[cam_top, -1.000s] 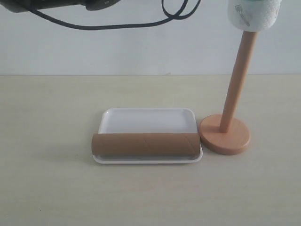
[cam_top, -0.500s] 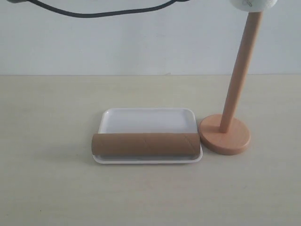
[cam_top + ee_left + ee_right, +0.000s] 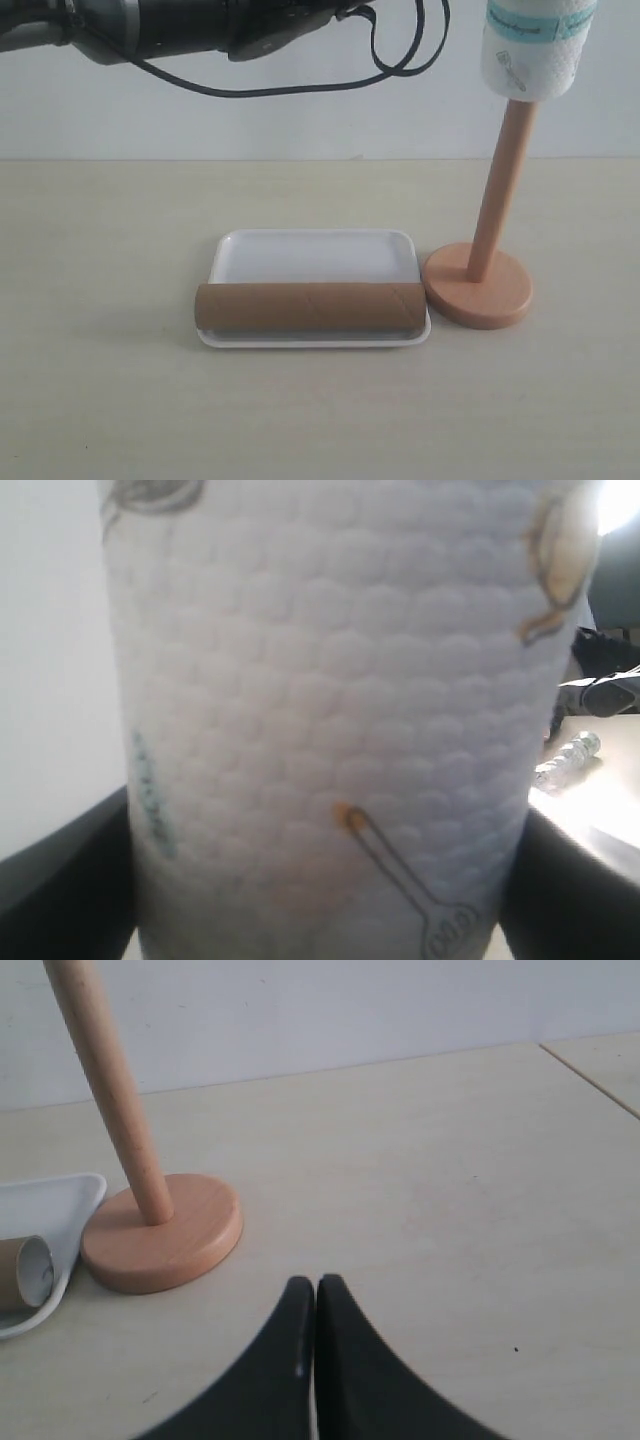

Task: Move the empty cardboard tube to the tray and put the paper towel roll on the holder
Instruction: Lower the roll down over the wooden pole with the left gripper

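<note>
The paper towel roll [image 3: 535,50] hangs at the top right, its lower end over the tip of the holder's dowel [image 3: 500,190]. It fills the left wrist view [image 3: 330,720], clamped between my left gripper's [image 3: 325,910] black fingers [image 3: 60,880]. The holder's round base [image 3: 478,285] stands just right of the tray [image 3: 315,255]. The empty cardboard tube [image 3: 310,306] lies across the tray's front rim. My right gripper [image 3: 316,1285] is shut and empty, low over the table near the holder [image 3: 165,1230]; it does not show in the exterior view.
My left arm [image 3: 200,25] and its black cable [image 3: 300,85] cross the top of the exterior view. A plastic bottle [image 3: 565,760] lies far off in the left wrist view. A table seam [image 3: 590,1075] runs behind the right gripper.
The roll rose almost out of the picture, then came down lower over the dowel's tip. The left arm has dropped back into view along the top. Tube, tray and right gripper are unmoved.
</note>
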`<control>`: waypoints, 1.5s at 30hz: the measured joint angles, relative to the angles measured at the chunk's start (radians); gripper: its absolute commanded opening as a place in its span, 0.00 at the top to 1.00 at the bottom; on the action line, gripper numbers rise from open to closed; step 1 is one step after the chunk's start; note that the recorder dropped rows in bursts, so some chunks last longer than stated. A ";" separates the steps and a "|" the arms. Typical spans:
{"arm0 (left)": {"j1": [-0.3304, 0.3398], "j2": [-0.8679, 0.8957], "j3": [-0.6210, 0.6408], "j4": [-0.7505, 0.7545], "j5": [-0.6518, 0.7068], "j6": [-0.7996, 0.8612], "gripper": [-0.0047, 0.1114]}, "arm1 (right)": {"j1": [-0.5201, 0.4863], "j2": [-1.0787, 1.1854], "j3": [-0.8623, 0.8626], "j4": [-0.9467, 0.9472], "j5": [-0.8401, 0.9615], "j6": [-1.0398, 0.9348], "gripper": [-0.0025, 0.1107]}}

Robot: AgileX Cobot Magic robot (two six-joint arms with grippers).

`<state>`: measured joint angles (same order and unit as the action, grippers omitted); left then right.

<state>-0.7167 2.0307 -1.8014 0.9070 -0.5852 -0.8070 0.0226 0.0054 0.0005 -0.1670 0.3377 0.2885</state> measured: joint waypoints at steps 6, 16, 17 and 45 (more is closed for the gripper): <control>0.000 0.041 0.000 0.027 0.000 -0.038 0.92 | 0.000 0.000 0.000 0.000 0.000 0.000 0.98; 0.000 0.129 0.000 0.041 -0.002 -0.048 0.92 | 0.000 0.000 0.000 0.000 0.000 0.000 0.98; 0.000 0.138 0.000 0.041 -0.002 -0.050 0.92 | 0.000 0.000 0.000 0.000 0.000 0.000 0.98; 0.000 0.324 0.000 0.044 -0.021 -0.052 0.90 | 0.000 0.000 0.000 0.000 0.000 0.000 0.98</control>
<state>-0.7167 2.3543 -1.8014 0.9509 -0.6058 -0.8592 0.0226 0.0054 0.0005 -0.1670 0.3377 0.2885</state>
